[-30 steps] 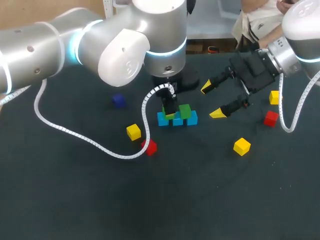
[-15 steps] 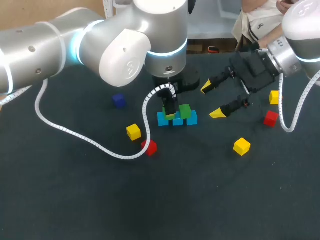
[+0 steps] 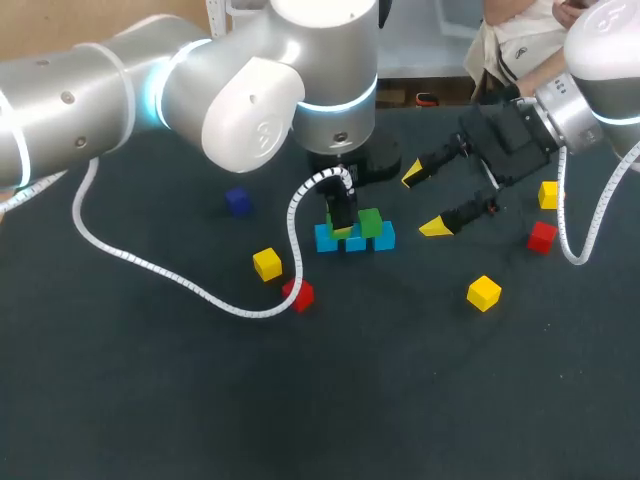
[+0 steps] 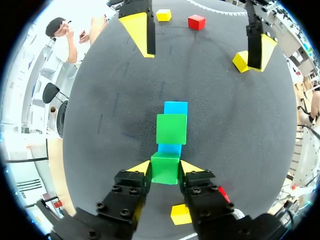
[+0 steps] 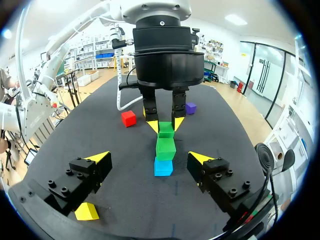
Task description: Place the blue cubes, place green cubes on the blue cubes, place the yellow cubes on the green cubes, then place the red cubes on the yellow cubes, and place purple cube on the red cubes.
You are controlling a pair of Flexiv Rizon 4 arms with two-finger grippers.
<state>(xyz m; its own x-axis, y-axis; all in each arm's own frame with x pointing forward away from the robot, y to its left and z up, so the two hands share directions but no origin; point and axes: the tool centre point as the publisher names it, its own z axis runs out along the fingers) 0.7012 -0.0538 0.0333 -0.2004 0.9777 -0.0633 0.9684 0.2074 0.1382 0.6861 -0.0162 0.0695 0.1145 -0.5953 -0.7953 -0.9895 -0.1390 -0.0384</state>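
Three blue cubes (image 3: 355, 241) lie in a row at mid-table. One green cube (image 3: 371, 222) sits on the row's right part. My left gripper (image 3: 340, 218) points straight down over the row's left part, shut on a second green cube (image 4: 165, 168) that sits at the blue cubes' tops (image 4: 170, 148). From the right wrist view, this held green cube (image 5: 166, 129) lines up behind the placed green cube (image 5: 165, 148) and a blue cube (image 5: 163, 167). My right gripper (image 3: 424, 203) hovers right of the row, open and empty, its yellow fingertips (image 5: 100, 157) wide apart.
Loose cubes lie around the row. On the left are a yellow (image 3: 267, 264), a red (image 3: 298, 294) and a purple cube (image 3: 237, 201). On the right are a yellow (image 3: 484, 293), a red (image 3: 542, 237) and another yellow cube (image 3: 548, 194). My left arm's white cable (image 3: 190, 285) trails over the table.
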